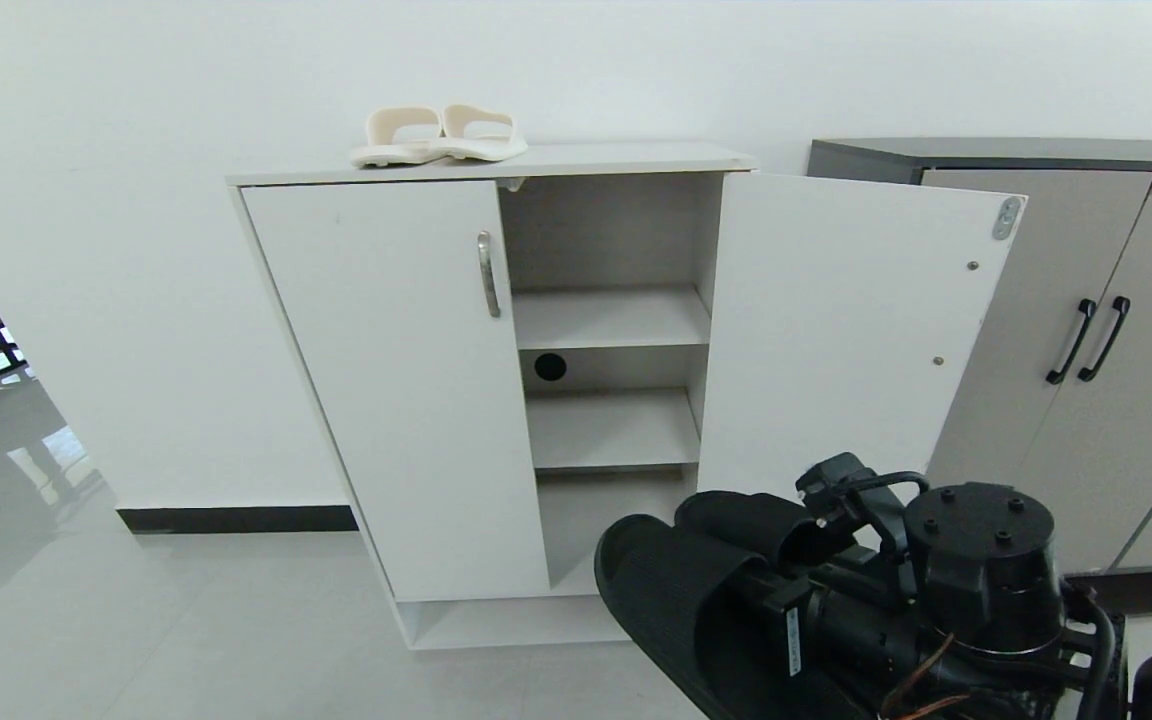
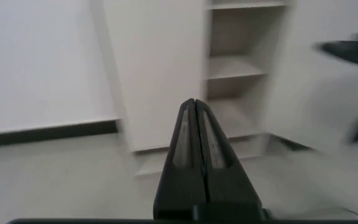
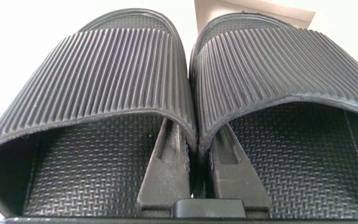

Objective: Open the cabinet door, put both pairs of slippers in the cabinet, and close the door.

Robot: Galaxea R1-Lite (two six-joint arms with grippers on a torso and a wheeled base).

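Right claw (image 3: pixel 196 127) clamped on adjoining inner edges of black slippers (image 1: pixel 676 590), pair held low before cabinet (image 1: pixel 386 400); its right door (image 1: pixel 836 330) stands open just ahead. Beige slippers (image 1: pixel 441 137) on cabinet top, above and beyond claw. Left claw (image 2: pixel 195 106) pressed together, empty.

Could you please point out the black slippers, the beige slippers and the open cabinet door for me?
black slippers (image 3: pixel 123 68): right wrist view, ribbed strap of one slipper.
beige slippers (image 1: pixel 436 152): head view, soles at the pair's middle.
open cabinet door (image 1: pixel 836 330): head view, middle of its inner face.
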